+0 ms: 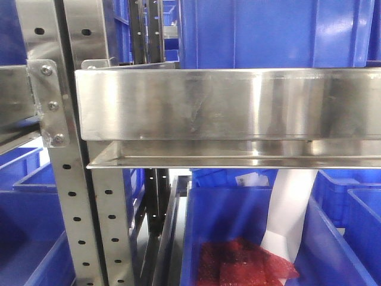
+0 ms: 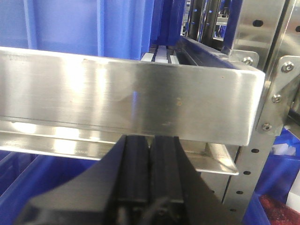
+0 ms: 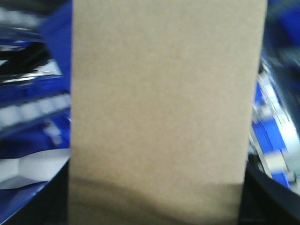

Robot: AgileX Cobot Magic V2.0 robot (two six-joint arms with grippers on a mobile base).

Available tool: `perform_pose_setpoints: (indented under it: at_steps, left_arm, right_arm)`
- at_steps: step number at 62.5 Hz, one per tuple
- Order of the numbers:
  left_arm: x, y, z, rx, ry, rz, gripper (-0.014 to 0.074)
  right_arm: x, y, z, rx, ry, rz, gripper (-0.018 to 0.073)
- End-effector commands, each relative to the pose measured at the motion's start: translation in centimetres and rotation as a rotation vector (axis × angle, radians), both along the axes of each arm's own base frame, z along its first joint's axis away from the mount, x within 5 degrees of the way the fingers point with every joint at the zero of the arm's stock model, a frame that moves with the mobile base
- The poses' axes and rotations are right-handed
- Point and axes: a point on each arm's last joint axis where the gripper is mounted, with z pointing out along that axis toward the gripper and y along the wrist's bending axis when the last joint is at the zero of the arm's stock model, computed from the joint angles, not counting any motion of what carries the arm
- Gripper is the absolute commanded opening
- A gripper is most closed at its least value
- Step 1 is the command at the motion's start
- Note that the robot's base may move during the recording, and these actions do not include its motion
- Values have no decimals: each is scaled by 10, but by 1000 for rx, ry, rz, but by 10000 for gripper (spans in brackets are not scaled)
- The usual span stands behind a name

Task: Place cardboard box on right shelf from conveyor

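Two arms at shelving | left gripper [image 2: 150,140] clenched, empty, under left shelf [image 2: 117,98] lip | right gripper [image 3: 157,206] grasping cardboard box [image 3: 164,108] | right shelf [image 1: 238,104] ahead, blue bin [image 1: 268,33] behind lip

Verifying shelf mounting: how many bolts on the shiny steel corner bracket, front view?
3, in a column down the shiny steel corner bracket left of the stainless-steel shelf: top bolt, middle bolt, bottom bolt. None look hidden.

Front camera is facing the right shelf [image 1: 226,104] head-on, very near, at lip height. Left wrist camera is looking past the left gripper [image 2: 150,145], slightly upward, close on a neighbouring steel lip [image 2: 126,98]. Both are catching the bolted bracket [image 1: 49,104] and perforated upright [image 2: 248,178]. Right wrist camera is sitting against the cardboard box [image 3: 164,108], blurred.
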Motion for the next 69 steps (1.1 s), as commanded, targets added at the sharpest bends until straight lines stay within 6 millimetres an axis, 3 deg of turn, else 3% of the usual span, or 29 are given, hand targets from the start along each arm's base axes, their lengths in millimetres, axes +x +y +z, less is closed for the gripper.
perform_pose_setpoints:
  at_steps: [1, 17, 27, 38, 50, 62, 69]
  left_arm:
    - [-1, 0, 9, -11, -96, 4, -119]
    - [-1, 0, 9, -11, -96, 4, -119]
    - [-1, 0, 9, -11, -96, 4, -119]
    - [-1, 0, 9, -11, -96, 4, -119]
    - [-1, 0, 9, -11, -96, 4, -119]
    - [-1, 0, 9, -11, -96, 4, -119]
    - [-1, 0, 9, -11, -96, 4, -119]
  right_arm:
    - [18, 17, 12, -39, -120, 78, 361]
    - [78, 44, -29, -160, -94, 147, 361]
    - [99, 54, -52, -224, -59, 179, 363]
    - [103, 57, -53, -210, -92, 195, 369]
    - [103, 57, -53, -211, -81, 190, 482]
    - [101, 56, -49, -207, -96, 189, 496]
    - [96, 54, -43, -201, -117, 187, 552]
